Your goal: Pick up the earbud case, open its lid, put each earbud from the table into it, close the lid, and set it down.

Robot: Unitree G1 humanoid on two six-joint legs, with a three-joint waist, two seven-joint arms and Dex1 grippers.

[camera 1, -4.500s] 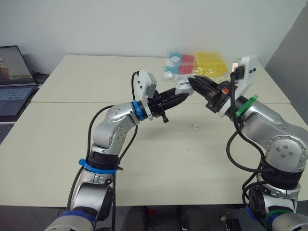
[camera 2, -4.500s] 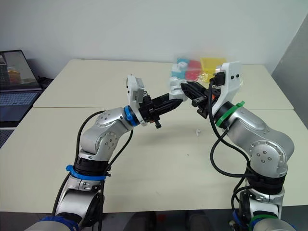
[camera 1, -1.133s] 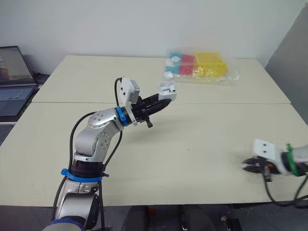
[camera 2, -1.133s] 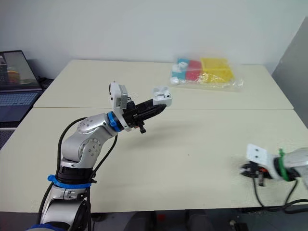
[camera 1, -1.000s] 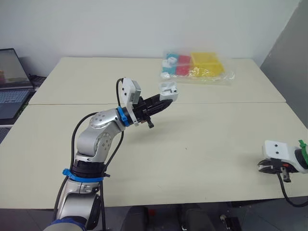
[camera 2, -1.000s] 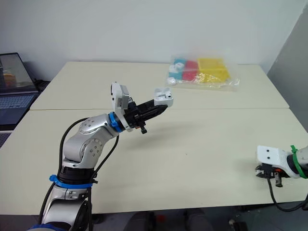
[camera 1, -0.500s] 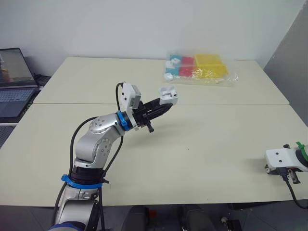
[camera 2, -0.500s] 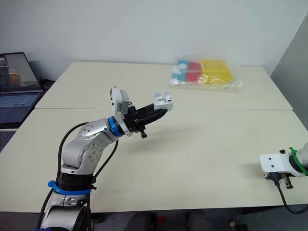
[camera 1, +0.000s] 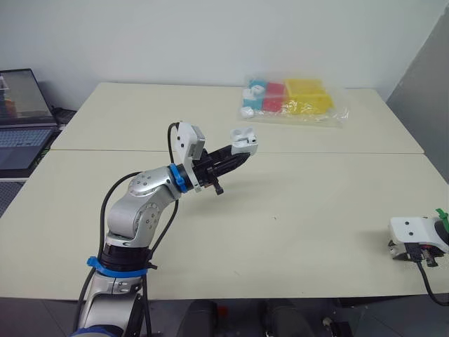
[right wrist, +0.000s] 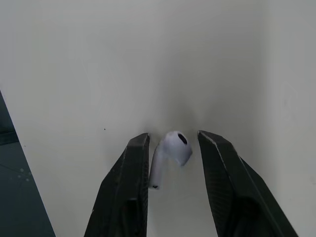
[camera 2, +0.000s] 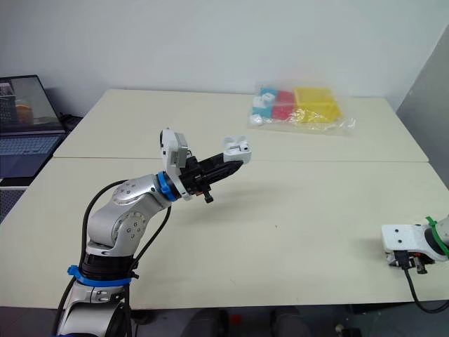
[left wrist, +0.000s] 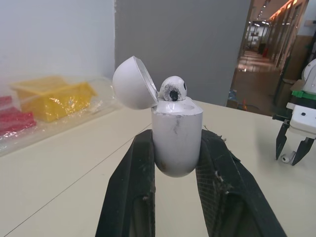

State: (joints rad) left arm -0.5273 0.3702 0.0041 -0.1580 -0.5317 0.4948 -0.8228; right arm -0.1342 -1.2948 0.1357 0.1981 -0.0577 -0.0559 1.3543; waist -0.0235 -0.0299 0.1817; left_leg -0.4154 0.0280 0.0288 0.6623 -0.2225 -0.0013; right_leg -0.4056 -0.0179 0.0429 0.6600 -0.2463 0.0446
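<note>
Trouble, if it comes, looks likeliest at the near right edge of the counter (camera 1: 302, 203). The second earbud (right wrist: 172, 149) lies there on its side, small, rounded and probably slick, close to the drop-off. A squeeze that lands off-centre could pinch it sideways and flick it to the floor. The right tool (right wrist: 174, 135) hangs low over it, its two black fingers (right wrist: 132, 168) spread a little wider than the bud and straddling it. Whether they touch it cannot be made out, and they grip nothing yet.

Well apart, above the middle of the counter, the left tool (camera 1: 236, 152) is clamped on the body of the earbud case (left wrist: 176, 143) and holds it clear of the surface. Its lid (left wrist: 131, 83) is hinged back. One earbud (left wrist: 172, 89) sits in the case (riding proud of its socket, by the look of it), so a jolt or further tilt of that arm might shake it loose.
</note>
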